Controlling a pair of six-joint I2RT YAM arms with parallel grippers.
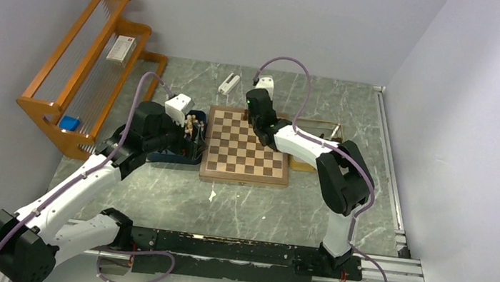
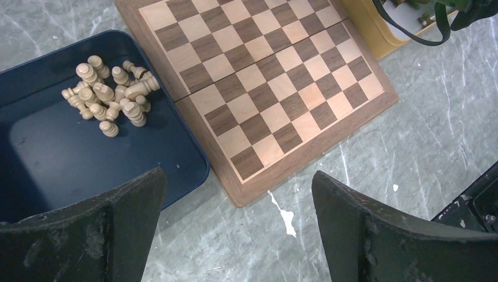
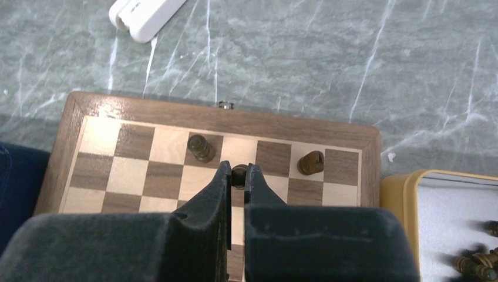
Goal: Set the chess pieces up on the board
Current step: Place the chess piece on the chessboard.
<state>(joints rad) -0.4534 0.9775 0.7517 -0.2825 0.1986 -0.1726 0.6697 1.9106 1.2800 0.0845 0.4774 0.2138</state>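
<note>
- the board (image 1: pixel 245 156) lies mid-counter, closer to the far edge than the near one, and nearly all its squares are bare.
- the right claw (image 3: pixel 238 179) hangs over the board's far rows. its fingers are almost together, pinching the head of a dark piece (image 3: pixel 239 174). the fingers hide whether the base touches the square.
- a squat dark figure (image 3: pixel 201 148) and a pointed dark figure (image 3: pixel 310 163) stand upright on the far row, one on each side of the held piece and apart from it.
- the left claw (image 2: pixel 238 176) is spread wide and holds nothing.
- the pale pieces (image 2: pixel 111 97) lie heaped and touching in the dark blue tray (image 2: pixel 59 170), just beside the board toward the counter's left edge.
- the spare dark pieces (image 3: pixel 478 264) sit in the yellow tray (image 3: pixel 399 194) toward the right edge.
- these look like light, stiff turned wood with a smooth, rounded finish, so they are likely to slip or twist in a pinch and to tip on their narrow bases.
- the best hold is probably the waist below the head, with the piece kept upright. from the heap, take one at the outer fringe.
</note>
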